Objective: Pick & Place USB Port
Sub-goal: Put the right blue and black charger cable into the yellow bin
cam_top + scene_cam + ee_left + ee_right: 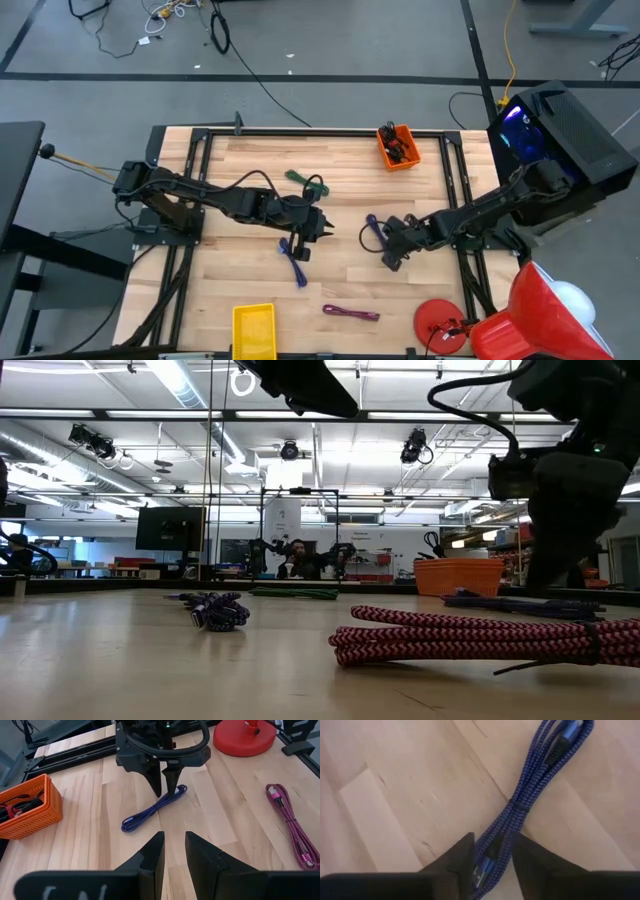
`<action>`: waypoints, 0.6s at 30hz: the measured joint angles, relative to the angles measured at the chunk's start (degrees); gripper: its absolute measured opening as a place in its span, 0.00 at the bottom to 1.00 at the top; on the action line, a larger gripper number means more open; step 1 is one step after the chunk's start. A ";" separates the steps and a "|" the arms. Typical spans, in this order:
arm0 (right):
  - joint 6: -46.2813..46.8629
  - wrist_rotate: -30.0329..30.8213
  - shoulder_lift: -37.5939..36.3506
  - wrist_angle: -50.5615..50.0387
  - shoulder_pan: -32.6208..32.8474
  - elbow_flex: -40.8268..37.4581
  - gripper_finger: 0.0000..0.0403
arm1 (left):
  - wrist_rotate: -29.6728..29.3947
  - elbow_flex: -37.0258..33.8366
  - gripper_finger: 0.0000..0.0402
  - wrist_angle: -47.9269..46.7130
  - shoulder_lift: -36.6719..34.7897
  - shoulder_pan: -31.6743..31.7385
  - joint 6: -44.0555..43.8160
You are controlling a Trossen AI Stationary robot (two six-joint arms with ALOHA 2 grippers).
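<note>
honestly, the right gripper (492,855) sat low on the table (440,180) mid-right, fingers apart around one end of the blue cable (530,795), and i judged a shallow pinch could let the bundle slip out, left gripper (173,851) idle, slightly apart.

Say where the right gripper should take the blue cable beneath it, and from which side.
Grip the blue cable at its tied middle, from straight above, fingers across the bundle: it lies flat, long and narrow, and the open right gripper straddles it.
</note>
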 joint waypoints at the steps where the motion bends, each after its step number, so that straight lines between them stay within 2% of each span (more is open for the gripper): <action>1: 0.11 0.12 0.00 0.02 0.00 0.00 0.37 | 0.00 0.00 0.21 -0.04 0.00 0.00 -0.11; 7: 2.79 0.72 0.00 0.48 0.00 -1.76 0.43 | 0.00 0.00 0.21 -0.26 0.00 0.00 -0.31; 10: 3.54 0.74 0.00 1.40 0.00 -3.00 0.42 | 0.00 0.00 0.21 -0.33 0.00 0.00 -0.33; 15: 3.78 0.71 0.04 10.65 0.00 -6.21 0.40 | 0.00 0.00 0.21 -0.36 0.00 -0.01 -0.33; 18: 4.03 0.71 1.04 12.86 0.00 -6.82 0.39 | 0.00 0.00 0.21 -0.37 0.00 -0.01 -0.33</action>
